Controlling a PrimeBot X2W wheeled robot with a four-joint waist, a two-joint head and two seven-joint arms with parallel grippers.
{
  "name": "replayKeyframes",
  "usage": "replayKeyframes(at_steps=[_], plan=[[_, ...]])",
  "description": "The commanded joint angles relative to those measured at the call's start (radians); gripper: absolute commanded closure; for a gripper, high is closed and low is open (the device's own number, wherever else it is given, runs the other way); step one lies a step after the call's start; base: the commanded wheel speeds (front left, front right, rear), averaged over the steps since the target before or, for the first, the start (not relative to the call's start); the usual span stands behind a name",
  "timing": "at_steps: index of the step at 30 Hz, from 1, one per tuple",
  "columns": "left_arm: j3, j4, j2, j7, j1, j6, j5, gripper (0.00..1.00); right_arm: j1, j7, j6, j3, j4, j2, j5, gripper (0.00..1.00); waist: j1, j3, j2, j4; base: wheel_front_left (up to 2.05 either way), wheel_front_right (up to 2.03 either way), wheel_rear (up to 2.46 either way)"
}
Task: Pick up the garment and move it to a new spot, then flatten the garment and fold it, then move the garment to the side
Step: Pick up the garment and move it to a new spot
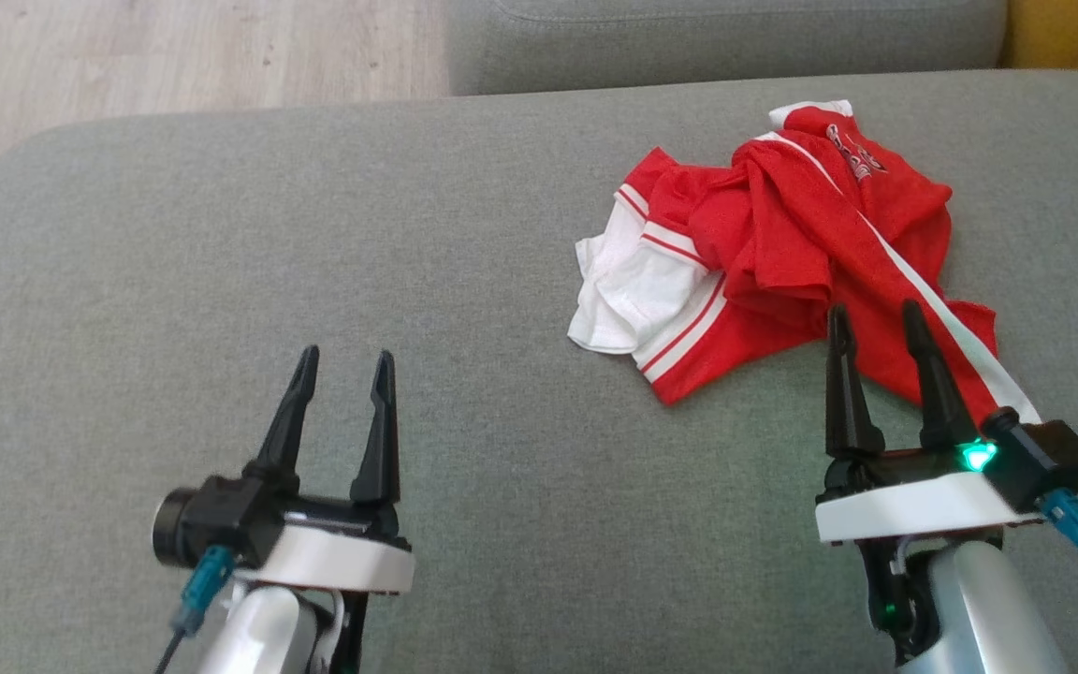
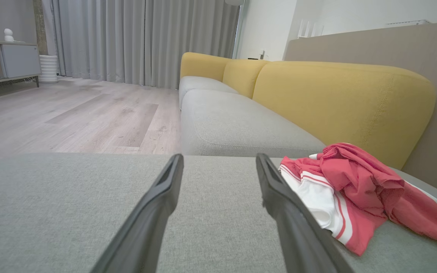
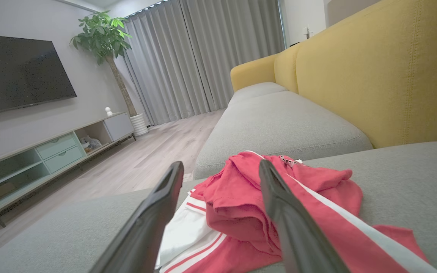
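- Head view shows the garment bunched in a loose heap toward the far right corner of the grey seat cushion, well away from its left edge. I judge it has not yet been picked up.
- The right end effector hovers at the heap's near edge, fingers spread wide and empty, tips over red cloth. It is probably lined up there to pinch a fold for the lift.
- The left end effector sits over bare cushion toward the near left, well apart from the garment. It is also wide open with nothing in it, which likely leaves that stretch free as the new spot.
- The garment is a thin red knit with white panels, narrow red-and-white bands at the hems, and a long white stripe running toward the near right edge. It is soft and creased, with layers lapped over each other, so a pinch may catch more than one.
- The cushion has a coarse grey weave, rounded corners and a flat top — firm enough for flattening.
- A yellow backrest rises beyond the garment, and pale wood floor lies past the far left corner.
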State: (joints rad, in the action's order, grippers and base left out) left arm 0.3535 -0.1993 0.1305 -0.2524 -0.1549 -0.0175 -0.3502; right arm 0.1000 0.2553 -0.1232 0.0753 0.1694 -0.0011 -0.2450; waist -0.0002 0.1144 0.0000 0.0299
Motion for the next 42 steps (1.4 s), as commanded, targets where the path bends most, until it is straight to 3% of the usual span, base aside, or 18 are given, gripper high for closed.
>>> replayKeyframes(at_steps=[1, 17, 26, 42], plan=[[-0.046, 0.043, -0.003, -0.009, -0.025, 0.005, 0.019, 0.00, 0.014, 0.006, -0.008, 0.028, -0.027, 0.001, 0.007, 0.00, 0.0002, -0.006, 0.0000, 0.004, 0.00, 0.00, 0.00], [-0.109, 0.035, -0.053, -0.009, 0.001, 0.059, 0.086, 0.00, 0.016, 0.006, -0.008, 0.043, -0.024, 0.001, 0.005, 0.00, 0.0002, -0.012, 0.0000, -0.032, 0.00, 0.00, 0.00], [-0.080, -0.045, -0.046, -0.001, -0.106, 0.089, 0.133, 0.00, 0.037, 0.006, -0.008, 0.036, -0.050, 0.001, 0.018, 0.00, 0.0002, 0.056, 0.0000, -0.090, 0.00, 0.00, 0.00], [0.111, -0.332, -0.049, 0.283, -0.511, 0.145, 0.135, 0.00, 0.086, 0.006, -0.008, 0.050, -0.111, 0.001, -0.007, 0.00, 0.0002, 0.227, 0.0000, -0.245, 0.00, 0.00, 0.00]])
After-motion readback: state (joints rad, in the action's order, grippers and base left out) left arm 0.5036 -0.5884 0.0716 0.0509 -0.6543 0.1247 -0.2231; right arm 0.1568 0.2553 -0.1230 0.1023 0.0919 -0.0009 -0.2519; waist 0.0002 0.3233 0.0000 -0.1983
